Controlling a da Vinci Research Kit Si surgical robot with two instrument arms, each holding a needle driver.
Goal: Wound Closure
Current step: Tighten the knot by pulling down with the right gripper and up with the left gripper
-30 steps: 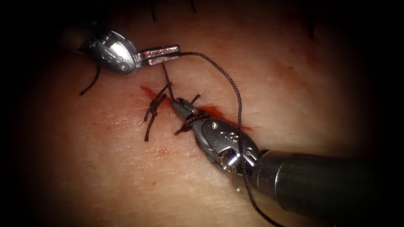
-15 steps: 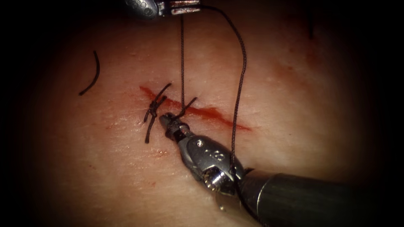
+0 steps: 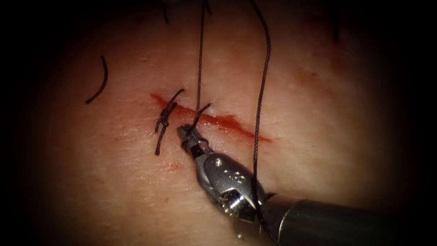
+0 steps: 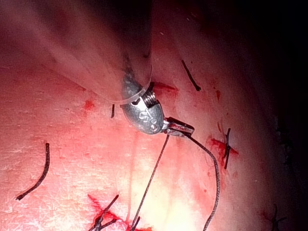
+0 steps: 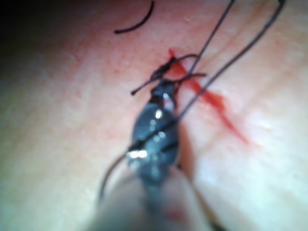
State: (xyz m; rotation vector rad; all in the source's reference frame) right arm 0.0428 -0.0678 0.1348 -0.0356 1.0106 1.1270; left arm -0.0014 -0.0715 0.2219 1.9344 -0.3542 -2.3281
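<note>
So the background is just the pale tissue [image 3: 318,150] with the cut [image 3: 214,119] running as a red slanted line across the middle, red fluid [image 3: 227,122] sitting along it. Near the left end of the cut there's a finished knot [image 3: 165,117] with its tails sticking out both ways, and a loose cut end of thread [image 3: 99,82] lies well off to the left on the skin.

The right tool [image 3: 184,132] comes up from the lower right and its jaws are clamped on a short bit of thread right at the near edge of the cut, just beside that knot – there's a little tail poking out past the tip. The thread [image 3: 200,59] runs straight up from that spot and out of the top of the endoscope view, and a second strand comes down further right, crosses the cut and drapes over the right tool's wrist.

In the left wrist view the left tool [image 4: 182,128] is up off the tissue with its jaws pinched on the thread – both strands hang down from its tip. Can't spot the needle, so neither tool has it as far as I can tell
</note>
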